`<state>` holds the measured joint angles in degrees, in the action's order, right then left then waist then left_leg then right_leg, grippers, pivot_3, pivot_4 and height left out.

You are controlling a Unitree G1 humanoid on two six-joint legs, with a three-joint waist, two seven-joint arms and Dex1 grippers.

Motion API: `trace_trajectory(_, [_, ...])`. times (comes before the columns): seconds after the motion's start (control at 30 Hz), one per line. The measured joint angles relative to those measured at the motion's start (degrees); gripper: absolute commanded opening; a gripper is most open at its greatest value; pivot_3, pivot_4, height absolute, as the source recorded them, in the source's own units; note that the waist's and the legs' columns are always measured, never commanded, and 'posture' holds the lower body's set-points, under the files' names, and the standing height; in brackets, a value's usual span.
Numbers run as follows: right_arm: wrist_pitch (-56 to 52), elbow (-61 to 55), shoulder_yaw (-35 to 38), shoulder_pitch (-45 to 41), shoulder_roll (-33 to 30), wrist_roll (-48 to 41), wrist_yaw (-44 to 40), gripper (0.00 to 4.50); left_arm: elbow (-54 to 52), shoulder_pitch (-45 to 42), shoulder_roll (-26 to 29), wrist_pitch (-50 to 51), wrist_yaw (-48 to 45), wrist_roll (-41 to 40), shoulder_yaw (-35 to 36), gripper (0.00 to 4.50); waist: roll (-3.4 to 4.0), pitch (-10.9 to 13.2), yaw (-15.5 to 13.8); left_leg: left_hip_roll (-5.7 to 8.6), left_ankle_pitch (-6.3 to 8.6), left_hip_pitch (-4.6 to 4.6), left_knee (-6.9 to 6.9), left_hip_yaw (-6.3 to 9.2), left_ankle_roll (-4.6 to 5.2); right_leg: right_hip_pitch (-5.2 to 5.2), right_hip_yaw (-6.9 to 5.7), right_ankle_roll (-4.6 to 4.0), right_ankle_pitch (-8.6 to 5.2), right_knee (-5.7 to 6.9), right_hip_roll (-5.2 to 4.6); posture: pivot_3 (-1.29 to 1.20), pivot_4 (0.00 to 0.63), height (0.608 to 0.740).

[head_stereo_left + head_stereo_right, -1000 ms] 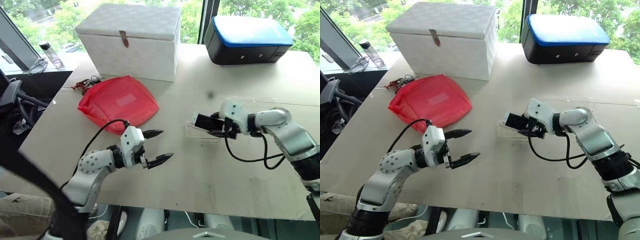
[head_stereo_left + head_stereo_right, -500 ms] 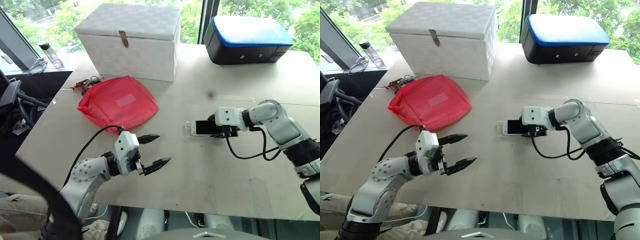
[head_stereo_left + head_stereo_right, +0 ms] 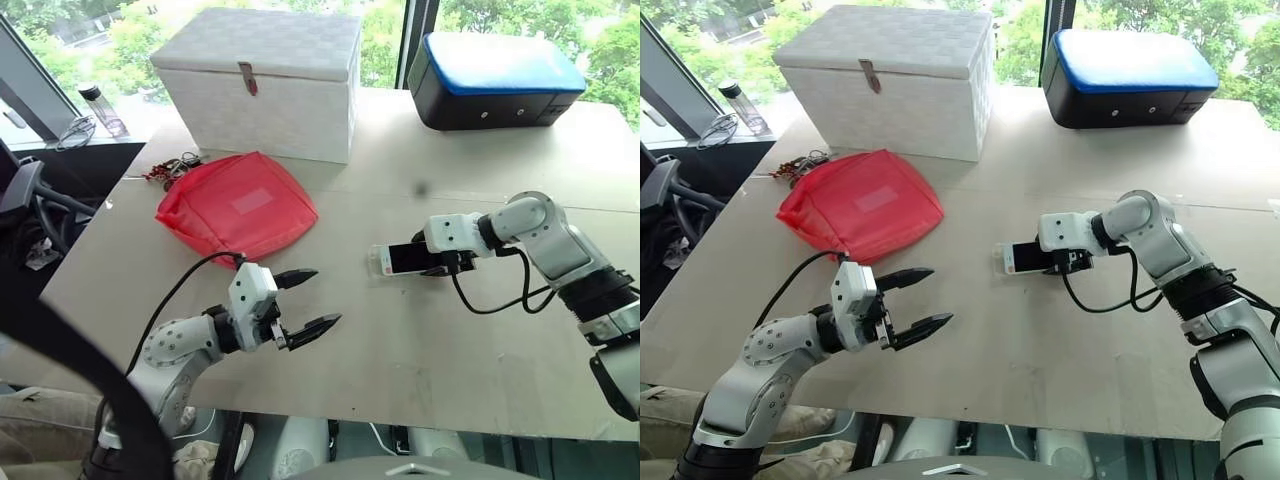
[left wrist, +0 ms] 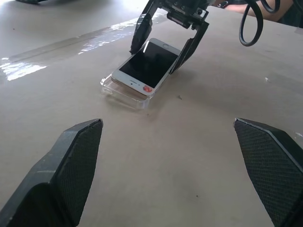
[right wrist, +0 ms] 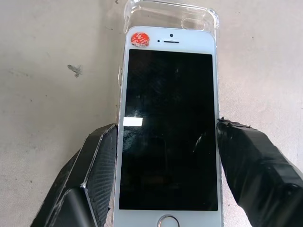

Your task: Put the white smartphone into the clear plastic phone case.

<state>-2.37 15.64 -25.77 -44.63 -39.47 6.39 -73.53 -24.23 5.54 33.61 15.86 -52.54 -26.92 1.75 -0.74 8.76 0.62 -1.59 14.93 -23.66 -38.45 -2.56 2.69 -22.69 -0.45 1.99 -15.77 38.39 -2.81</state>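
The right gripper point(image 5: 165, 175) clamps the white smartphone point(image 5: 168, 127) by its long edges, screen up. The right wrist view shows the phone's top end (red sticker beside the earpiece) lying over the clear plastic phone case point(image 5: 165, 12), whose end rim shows just past it. The left wrist view adds that the phone is tilted, its near end down in the case and its gripped end raised. Phone and case sit right of the table's point(image 3: 400, 340) centre. The left gripper point(image 3: 308, 300) hovers near the front edge, jaws wide apart, holding nothing. Bare table lies between the grippers; a red pouch point(image 3: 238, 208) and a white box point(image 3: 262, 80) lie toward the far-left corner.
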Motion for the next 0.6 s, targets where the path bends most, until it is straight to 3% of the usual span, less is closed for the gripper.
trace_trajectory(0.6, [0.6, 10.0, -1.7, -6.8, 4.2, 2.9, -6.4, 2.76, 0.0, 0.5, -1.3, -0.2, 1.8, 0.1, -0.6, 4.5, -0.03, -0.1, 0.2, 0.04, 0.0, 0.07, 0.05, 0.05, -0.02, 0.05, -0.02, -0.03, 0.0, 0.02, -0.14, 0.0, 0.15, 0.74])
